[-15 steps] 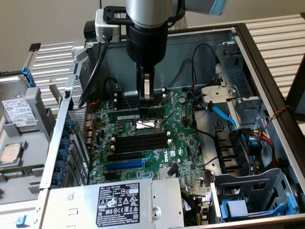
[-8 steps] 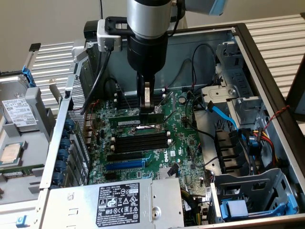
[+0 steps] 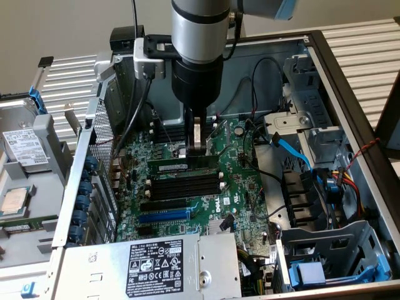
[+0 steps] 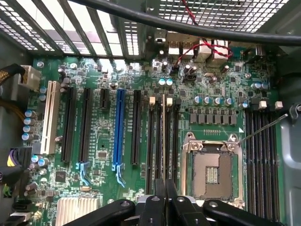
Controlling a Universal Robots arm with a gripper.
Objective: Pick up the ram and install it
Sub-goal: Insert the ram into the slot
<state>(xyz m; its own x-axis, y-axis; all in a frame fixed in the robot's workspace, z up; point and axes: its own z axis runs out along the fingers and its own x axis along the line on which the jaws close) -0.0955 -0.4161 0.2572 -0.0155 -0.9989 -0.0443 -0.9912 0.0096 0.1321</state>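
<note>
The ram [image 3: 181, 165], a long green stick with a white label, stands on edge over the bank of black memory slots [image 3: 185, 184] on the green motherboard [image 3: 240, 187] inside the open computer case. My gripper [image 3: 199, 149] comes straight down on it, with its narrow fingers together on the stick's top edge near the middle. In the wrist view my gripper [image 4: 165, 195] shows its black fingers [image 4: 160, 190] pressed close over the memory slots [image 4: 164, 136], beside the empty processor socket [image 4: 211, 172]. There the stick itself is hard to make out. The blue expansion slot [image 3: 164, 215] lies nearer the camera.
A grey power supply [image 3: 156, 265] fills the case's near side. A blue cable [image 3: 294, 150], red and black wires and a metal drive cage [image 3: 325, 250] crowd the exterior view's right. A camera bracket and black cables [image 3: 134, 119] hang by the wrist.
</note>
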